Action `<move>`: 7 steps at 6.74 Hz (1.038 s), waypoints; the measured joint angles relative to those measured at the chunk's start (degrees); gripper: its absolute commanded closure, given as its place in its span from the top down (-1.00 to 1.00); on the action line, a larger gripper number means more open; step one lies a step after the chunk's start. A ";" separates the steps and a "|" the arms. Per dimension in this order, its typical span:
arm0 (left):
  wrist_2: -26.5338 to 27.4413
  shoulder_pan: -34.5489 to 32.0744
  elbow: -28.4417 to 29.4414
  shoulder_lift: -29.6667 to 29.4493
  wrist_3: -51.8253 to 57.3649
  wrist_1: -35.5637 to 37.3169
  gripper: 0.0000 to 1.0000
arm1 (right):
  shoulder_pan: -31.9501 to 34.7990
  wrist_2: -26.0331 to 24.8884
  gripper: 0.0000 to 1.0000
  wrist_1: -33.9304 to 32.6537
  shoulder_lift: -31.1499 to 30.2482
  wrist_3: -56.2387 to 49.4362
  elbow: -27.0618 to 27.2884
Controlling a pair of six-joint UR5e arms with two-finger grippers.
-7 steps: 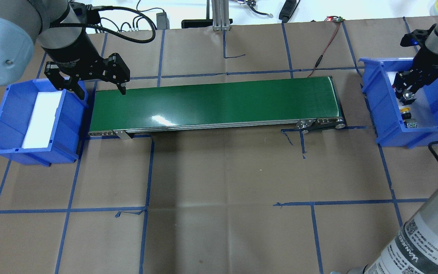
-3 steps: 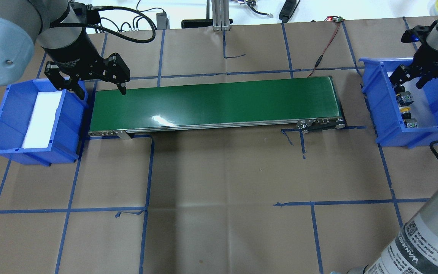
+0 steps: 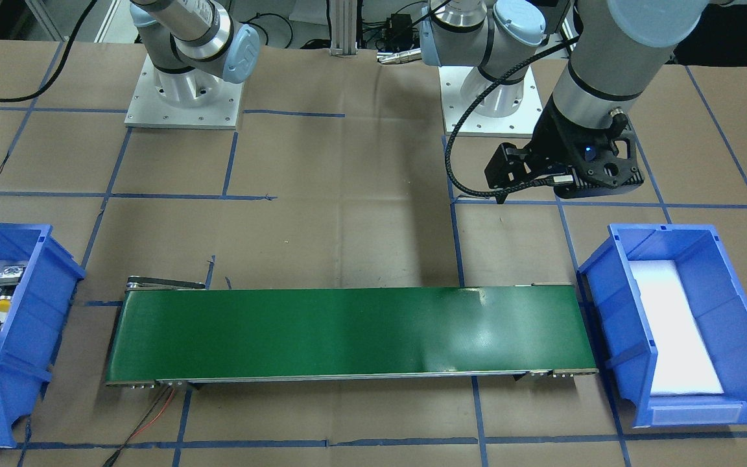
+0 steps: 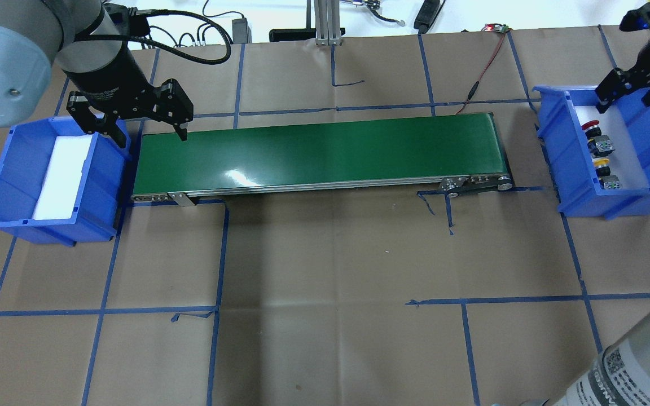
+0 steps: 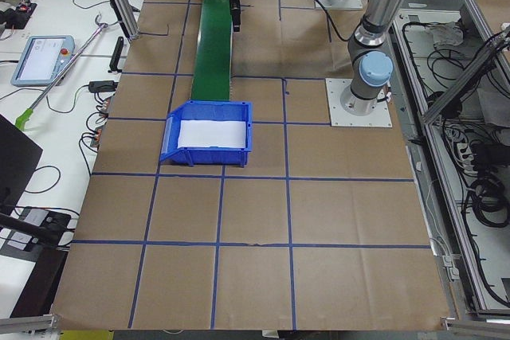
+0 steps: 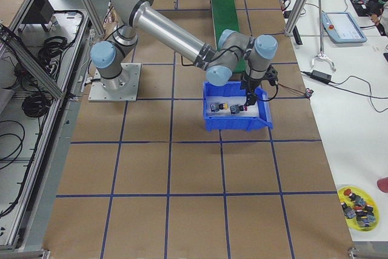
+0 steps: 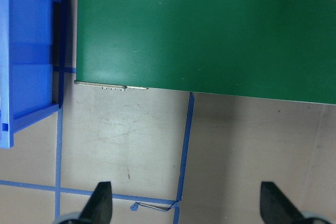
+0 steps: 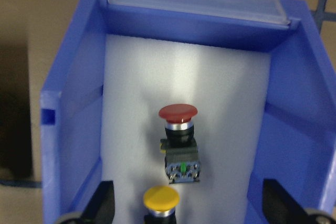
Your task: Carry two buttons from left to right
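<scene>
Two buttons lie on the white pad inside the right blue bin (image 4: 563,158). The red button (image 4: 590,127) is nearer the bin's far end and the yellow button (image 4: 601,163) is beside it. In the right wrist view, the red button (image 8: 178,113) lies below the camera, with the yellow button's (image 8: 161,198) cap at the bottom edge. My right gripper (image 4: 628,100) hangs open and empty above the bin's far end. My left gripper (image 4: 148,134) is open and empty over the left end of the green conveyor belt (image 4: 313,152).
The left blue bin (image 4: 105,186) holds only a white foam pad. A red and black wire (image 4: 480,73) runs from the belt's right end to the table's back edge. Blue tape lines grid the brown paper table cover.
My right gripper was down in the right bin at the red button. It has opened and risen up and back, leaving the red button lying in the bin. The left arm has not moved.
</scene>
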 measured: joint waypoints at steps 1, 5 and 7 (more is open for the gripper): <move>-0.77 0.02 -0.24 0.14 0.05 0.00 1.00 | 2.21 1.49 0.99 3.42 -4.96 6.42 -0.12; -2.27 -0.03 -0.45 0.50 0.02 0.00 1.00 | 21.29 5.00 0.99 9.65 -21.62 33.93 6.89; -2.19 0.00 -0.41 0.57 0.10 0.00 1.00 | 26.15 4.91 0.99 8.82 -26.97 36.90 15.14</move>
